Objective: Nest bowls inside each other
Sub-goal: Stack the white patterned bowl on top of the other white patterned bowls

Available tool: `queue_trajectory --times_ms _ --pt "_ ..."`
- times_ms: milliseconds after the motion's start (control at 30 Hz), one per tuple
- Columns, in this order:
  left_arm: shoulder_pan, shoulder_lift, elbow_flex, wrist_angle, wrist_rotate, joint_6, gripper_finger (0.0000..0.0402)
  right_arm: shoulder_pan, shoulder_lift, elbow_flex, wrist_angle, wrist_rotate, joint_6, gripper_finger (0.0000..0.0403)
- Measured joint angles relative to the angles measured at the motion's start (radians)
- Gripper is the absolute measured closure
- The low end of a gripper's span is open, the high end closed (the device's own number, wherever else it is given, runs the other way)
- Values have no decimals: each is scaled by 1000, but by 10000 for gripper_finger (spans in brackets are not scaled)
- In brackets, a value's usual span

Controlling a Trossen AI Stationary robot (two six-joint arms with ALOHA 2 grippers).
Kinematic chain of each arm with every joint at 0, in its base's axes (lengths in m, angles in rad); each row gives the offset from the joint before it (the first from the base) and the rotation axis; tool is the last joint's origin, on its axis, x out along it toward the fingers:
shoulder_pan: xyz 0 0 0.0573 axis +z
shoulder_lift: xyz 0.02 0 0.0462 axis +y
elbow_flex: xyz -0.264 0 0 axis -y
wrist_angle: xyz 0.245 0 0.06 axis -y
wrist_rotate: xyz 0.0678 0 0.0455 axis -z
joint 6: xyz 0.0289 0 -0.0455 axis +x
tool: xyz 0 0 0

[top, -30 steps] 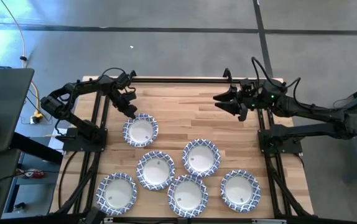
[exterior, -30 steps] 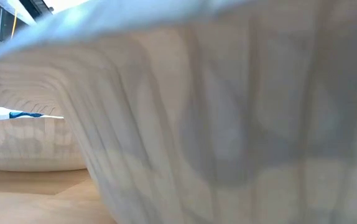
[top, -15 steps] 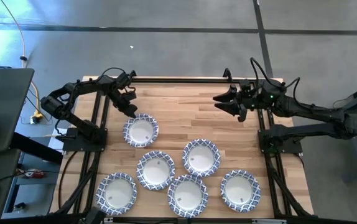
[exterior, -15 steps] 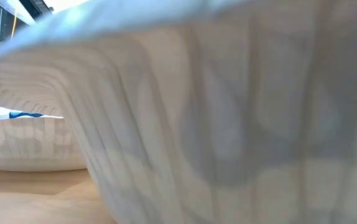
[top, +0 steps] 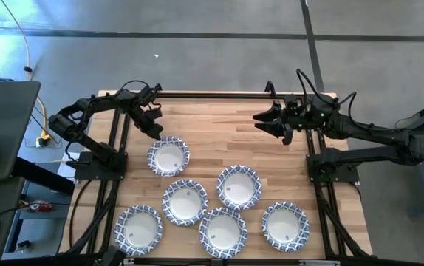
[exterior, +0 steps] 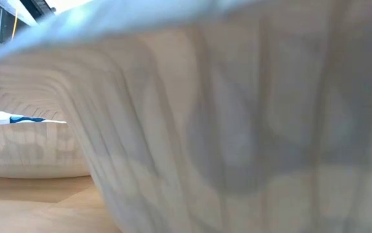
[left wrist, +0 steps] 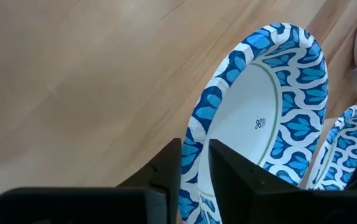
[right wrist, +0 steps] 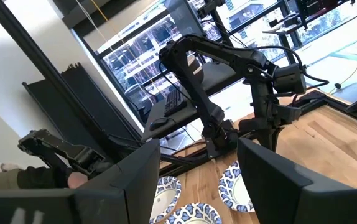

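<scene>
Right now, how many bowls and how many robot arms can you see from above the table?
Bowls: 6, at and
Robot arms: 2, the left gripper pinching the rim of the top-left bowl, the right gripper above bare table
Total: 8

From above we see even, soft daylight on the pale wooden desk [top: 219, 140], with faint shadows only. At desk height, a white ribbed paper bowl wall [exterior: 238, 129] fills our view, blurred and out of focus. Bright windows glare behind the right wrist's scene.
</scene>
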Motion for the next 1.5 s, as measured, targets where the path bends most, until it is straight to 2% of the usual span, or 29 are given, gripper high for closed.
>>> queue_trajectory --times_ms 367,700,1300,1500 --pt "-8 7 0 9 -18 -1 274 0 0 0 0 0 -1 197" --pt "-63 82 0 45 -36 -3 273 0 0 0 -12 0 -2 197" --pt "-21 83 3 1 -3 25 273 -1 0 0 -42 0 -2 197" --pt "-13 83 3 1 6 24 295 -1 0 0 -42 0 -2 197"
